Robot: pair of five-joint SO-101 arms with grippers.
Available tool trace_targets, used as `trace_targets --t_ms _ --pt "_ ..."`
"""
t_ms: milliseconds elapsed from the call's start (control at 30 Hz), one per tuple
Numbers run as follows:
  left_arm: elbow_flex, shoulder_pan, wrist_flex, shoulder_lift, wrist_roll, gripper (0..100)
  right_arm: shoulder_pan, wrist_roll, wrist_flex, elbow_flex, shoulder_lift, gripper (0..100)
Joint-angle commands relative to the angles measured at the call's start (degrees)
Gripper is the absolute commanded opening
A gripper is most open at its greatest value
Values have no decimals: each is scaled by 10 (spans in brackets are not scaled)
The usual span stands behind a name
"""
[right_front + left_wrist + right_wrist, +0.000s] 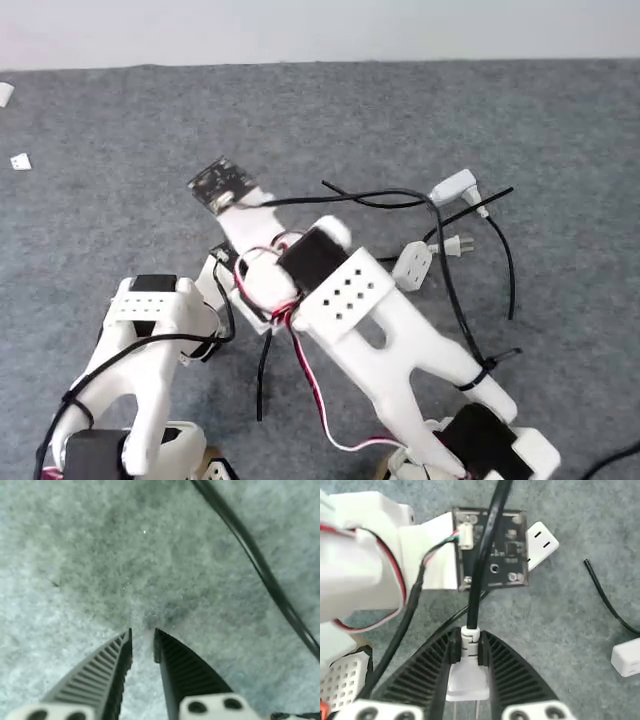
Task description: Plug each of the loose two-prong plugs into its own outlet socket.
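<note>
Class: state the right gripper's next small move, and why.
Probably turn the plug round before approaching. The right gripper is shut on the white plug, whose prongs point back toward the wrist, while the white socket lies ahead of the fingertips.

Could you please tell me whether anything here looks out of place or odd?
Yes: the right gripper holds the white plug backwards. Its prongs point toward the wrist and its black cord leads forward across a circuit board, so it probably cannot be plugged in as held.
</note>
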Motion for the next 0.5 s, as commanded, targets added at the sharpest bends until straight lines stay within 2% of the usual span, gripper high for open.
trace_targets --t_ms 0,467 --pt "-7 4 1 -24 -14 64 -3 4 -28 4 -4 8" --pt "127 11 -14 -257 -34 65 8 -3 -74 33 1 8"
